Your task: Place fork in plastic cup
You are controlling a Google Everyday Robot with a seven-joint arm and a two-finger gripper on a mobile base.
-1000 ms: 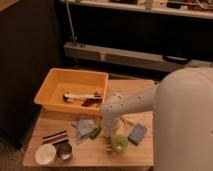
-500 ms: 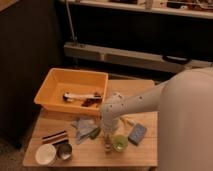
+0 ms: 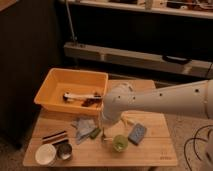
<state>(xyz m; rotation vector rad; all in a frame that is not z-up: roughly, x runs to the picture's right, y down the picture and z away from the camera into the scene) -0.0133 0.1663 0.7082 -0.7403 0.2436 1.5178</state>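
At the near left corner of the wooden counter (image 3: 150, 150) stands a white cup (image 3: 45, 154), and a dark tin (image 3: 64, 151) sits touching its right side. Just behind them lies a flat dark-striped piece (image 3: 54, 137). Further right along the near part, the green plastic cup (image 3: 119, 143) stands upright, with a blue sponge (image 3: 137, 134) just beside it on the right.

Between the tin and the plastic cup, a little further back, lie a crumpled grey cloth (image 3: 82, 126) and a green vegetable (image 3: 94, 133) at its right edge.

The gripper (image 3: 106, 126) hangs below the white arm (image 3: 160, 102), just left of the plastic cup and slightly behind it. Its fingers are pressed together on the fork (image 3: 104, 134), which shows as a thin pale stick held nearly level between them. The fork is just left of the plastic cup's rim and outside the cup; whether it touches the wood cannot be told.

On the far left of the counter sits an orange bin (image 3: 55, 84). Inside it lie a white-and-black tool (image 3: 75, 96) and, to its right, a dark reddish thing (image 3: 91, 102).

Beyond the counter, a long grey rail (image 3: 140, 57) runs across a dark wall, under a pale shelf (image 3: 150, 10).
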